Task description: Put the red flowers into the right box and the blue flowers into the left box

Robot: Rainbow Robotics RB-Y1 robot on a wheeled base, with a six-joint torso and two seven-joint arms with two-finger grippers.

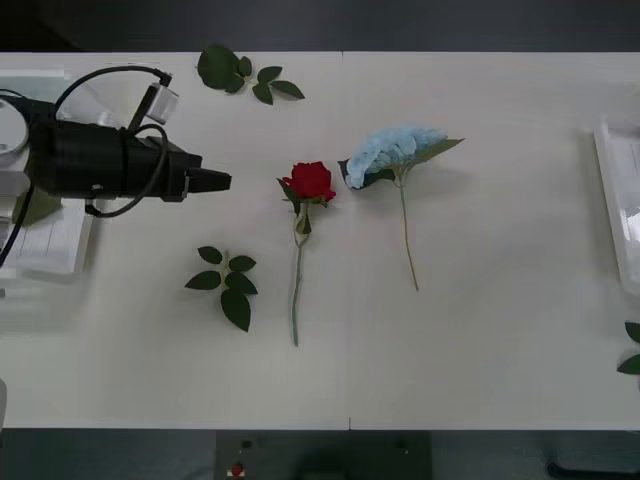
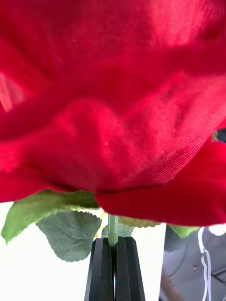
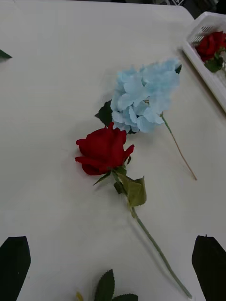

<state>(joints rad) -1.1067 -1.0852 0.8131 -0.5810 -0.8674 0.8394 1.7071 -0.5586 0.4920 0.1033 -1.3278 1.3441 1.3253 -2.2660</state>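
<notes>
A: Item one, left gripper point(image 1: 222, 181). Condition?

B: Black fingers spread wide at the corners of its wrist view, holding nothing. It hangs over the table point(image 1: 480, 330) beside the left box point(image 1: 45, 245), pointed toward the table's middle.

A: Item two, red rose point(image 1: 311, 181) on the table.

B: Bloom lies just ahead of the left fingertips, a short gap between. Its stem point(image 1: 296, 290) runs straight away from the bloom toward the robot, so the long axis lies across the gripper's pointing line.

A: Item three, blue hydrangea point(image 1: 395, 150).

B: Just beyond the rose, farther from the left gripper. Stem likewise trails toward the robot. This one belongs in the left box.

A: Item four, right gripper point(image 2: 113, 263).

B: Fingers pinched onto the green stem of a second red rose point(image 2: 113, 103), bloom right up against its camera.

A: Item five, right box point(image 3: 207, 51).

B: Past the hydrangea from the left gripper; a rose already lies in it.

A: Nearer arm for the table flowers?

B: The left, judging by its position.
</notes>
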